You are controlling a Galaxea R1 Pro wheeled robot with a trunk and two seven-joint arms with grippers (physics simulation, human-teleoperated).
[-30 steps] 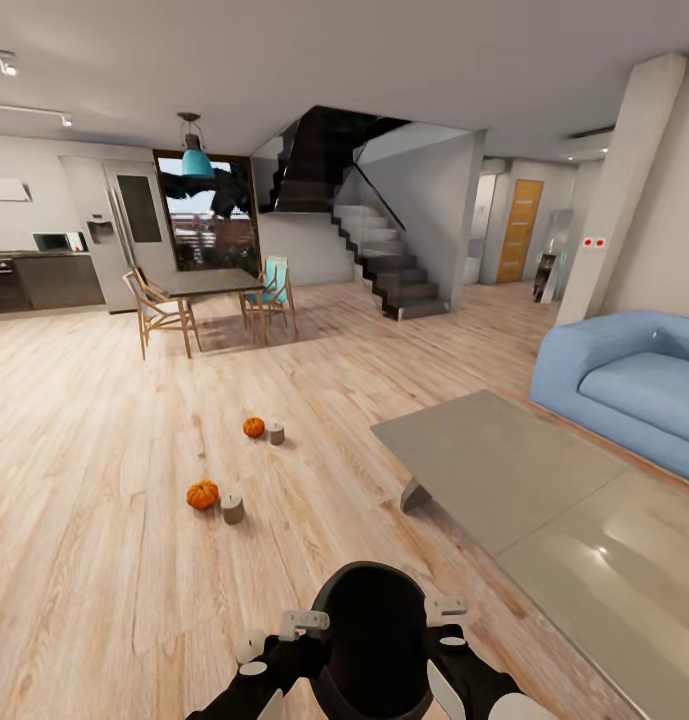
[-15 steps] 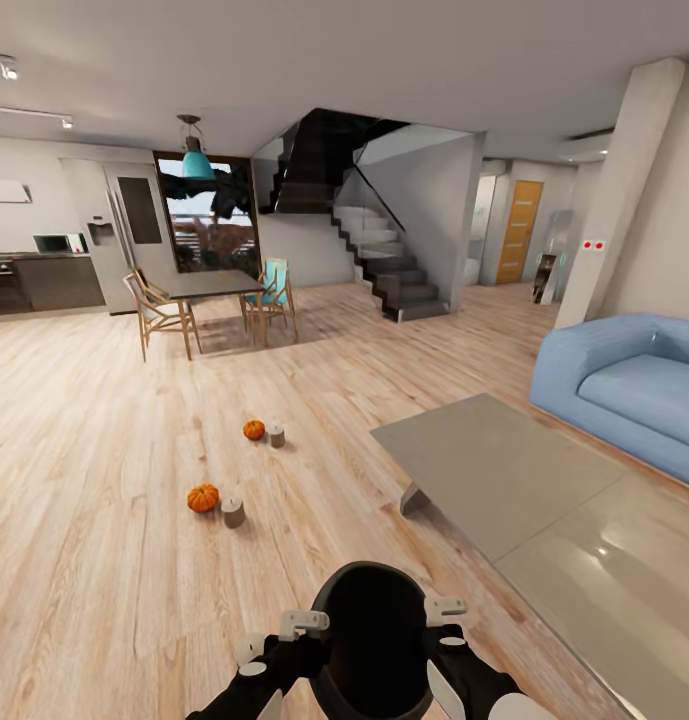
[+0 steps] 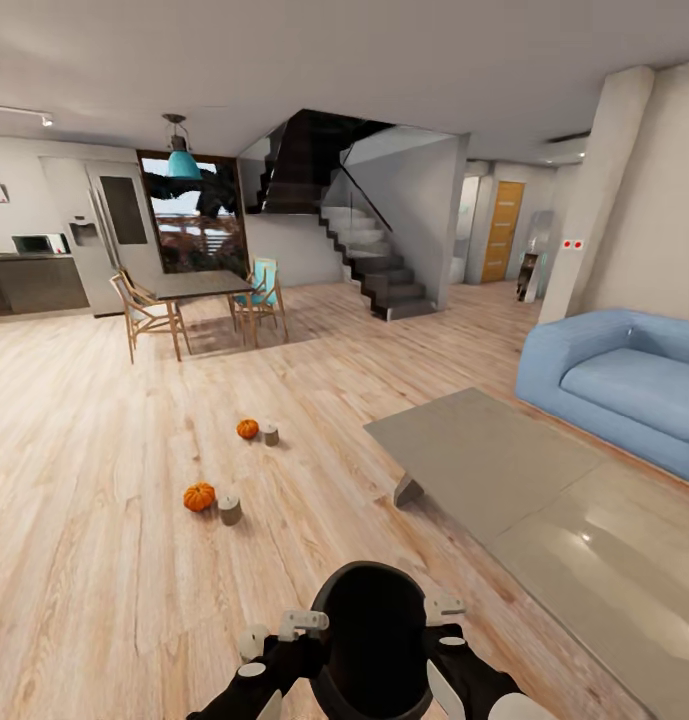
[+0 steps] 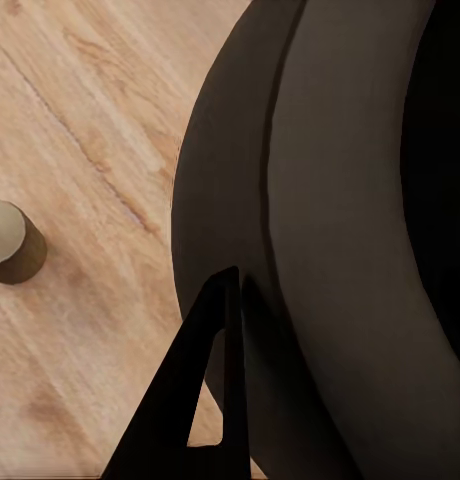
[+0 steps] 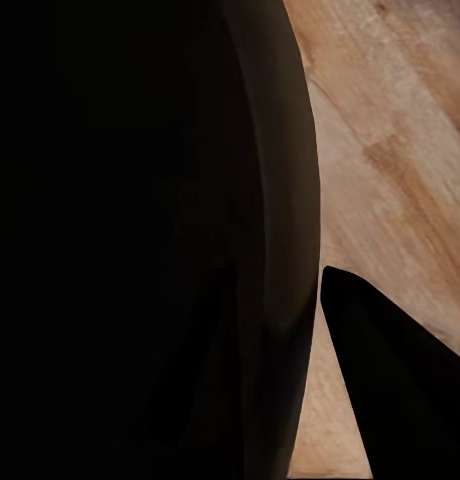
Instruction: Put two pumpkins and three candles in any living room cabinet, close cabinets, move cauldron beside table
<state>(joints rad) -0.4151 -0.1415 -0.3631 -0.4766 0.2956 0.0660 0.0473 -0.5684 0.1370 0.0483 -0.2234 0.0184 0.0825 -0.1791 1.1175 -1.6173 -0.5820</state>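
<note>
Two grippers hold the cauldron (image 3: 372, 640) between them at the bottom centre of the head view: the left gripper (image 3: 302, 628) on its left rim and the right gripper (image 3: 436, 612) on its right rim, each clamped on the rim. In the left wrist view a dark finger (image 4: 205, 390) lies against the cauldron's outer wall (image 4: 320, 240); in the right wrist view a finger (image 5: 390, 370) stands outside the wall (image 5: 275, 250), with the pot's dark inside beside it.

On the wood floor (image 3: 104, 560), left of centre, the near pumpkin (image 3: 198, 496) sits just beside a candle (image 3: 229, 510). Further up the frame the far pumpkin (image 3: 247, 428) sits just beside a second candle (image 3: 271, 434). A candle (image 4: 4, 236) also shows on the floor in the left wrist view.

The table (image 3: 624, 570) runs from right of centre to the lower right, glossy-topped, with one slanted leg (image 3: 408, 491) visible at its near left corner. The cauldron is near its lower left edge, not touching.

A blue sofa (image 3: 624, 385) stands at the right. A dining table with chairs (image 3: 189, 300) stands at upper left, a staircase (image 3: 369, 255) at upper centre.
</note>
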